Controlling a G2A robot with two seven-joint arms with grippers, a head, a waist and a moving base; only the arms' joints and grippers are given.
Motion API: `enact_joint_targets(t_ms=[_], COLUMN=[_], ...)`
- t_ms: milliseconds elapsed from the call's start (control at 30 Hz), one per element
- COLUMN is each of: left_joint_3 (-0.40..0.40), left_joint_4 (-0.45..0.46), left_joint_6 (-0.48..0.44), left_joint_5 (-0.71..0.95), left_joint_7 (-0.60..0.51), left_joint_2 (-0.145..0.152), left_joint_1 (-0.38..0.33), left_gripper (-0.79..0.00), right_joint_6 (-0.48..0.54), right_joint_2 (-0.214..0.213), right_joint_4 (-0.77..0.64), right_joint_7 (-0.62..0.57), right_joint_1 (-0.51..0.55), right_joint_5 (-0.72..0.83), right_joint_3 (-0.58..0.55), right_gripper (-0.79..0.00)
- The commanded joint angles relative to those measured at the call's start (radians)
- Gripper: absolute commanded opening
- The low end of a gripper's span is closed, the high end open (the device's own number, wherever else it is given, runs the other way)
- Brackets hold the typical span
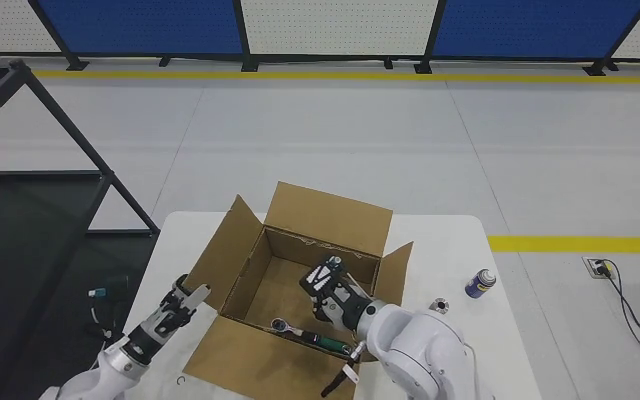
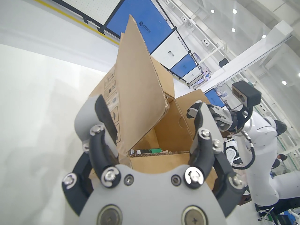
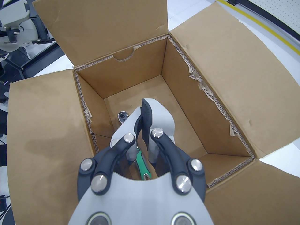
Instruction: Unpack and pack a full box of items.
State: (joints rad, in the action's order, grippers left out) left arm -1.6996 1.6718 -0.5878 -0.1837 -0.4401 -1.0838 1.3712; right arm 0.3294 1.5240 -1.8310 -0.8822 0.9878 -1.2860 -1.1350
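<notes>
left gripper [image 2: 153, 118]: I am seeing it hovering outside the box [image 1: 330, 215], by its left flap, fingers spread wide, gripping nothing.
right gripper [image 3: 144, 112]: I am watching it hanging inside the box, fingers pressed together, empty.
ratchet [image 1: 300, 333]: lying on the box floor beneath the right gripper.
can [image 1: 481, 283]: standing on the table [image 1: 450, 240], right of the box.

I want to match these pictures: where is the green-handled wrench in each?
Top view: the wrench lies on the box floor, by the wall nearest the robot.
Left wrist view: a strip of the wrench peeks over the box's near rim.
Right wrist view: wrench on the box floor, partly behind the right gripper.
Shared landmark: the open cardboard box.
</notes>
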Motion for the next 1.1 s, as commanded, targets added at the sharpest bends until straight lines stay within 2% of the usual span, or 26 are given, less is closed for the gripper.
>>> enact_joint_targets(t_ms=[0, 267, 567, 900, 1067], left_joint_3=[0.003, 0.0, -0.007, -0.018, -0.021], left_joint_4=[0.003, 0.033, 0.08, 0.084, 0.09], left_joint_6=[0.0, 0.017, 0.028, 0.042, 0.037], left_joint_5=[-0.014, -0.078, -0.076, -0.064, -0.06], left_joint_7=[0.013, 0.1, 0.135, 0.216, 0.223], left_joint_2=[0.0, -0.003, -0.005, -0.011, -0.013], left_joint_1=[0.004, 0.036, 0.108, 0.156, 0.183], left_gripper=[-0.785, -0.785, -0.785, -0.785, -0.785], right_joint_6=[0.002, 0.009, 0.01, -0.007, -0.011], right_joint_2=[-0.002, -0.009, -0.013, -0.014, -0.016], right_joint_4=[0.004, 0.041, 0.103, 0.179, 0.192], right_joint_7=[-0.001, -0.004, -0.042, -0.068, -0.072], right_joint_1=[-0.001, -0.021, -0.075, -0.155, -0.176], right_joint_5=[0.006, 0.034, 0.07, 0.101, 0.111], right_joint_3=[-0.003, -0.011, -0.012, 0.002, 0.007], right_gripper=[-0.785, -0.785, -0.785, -0.785, -0.785])
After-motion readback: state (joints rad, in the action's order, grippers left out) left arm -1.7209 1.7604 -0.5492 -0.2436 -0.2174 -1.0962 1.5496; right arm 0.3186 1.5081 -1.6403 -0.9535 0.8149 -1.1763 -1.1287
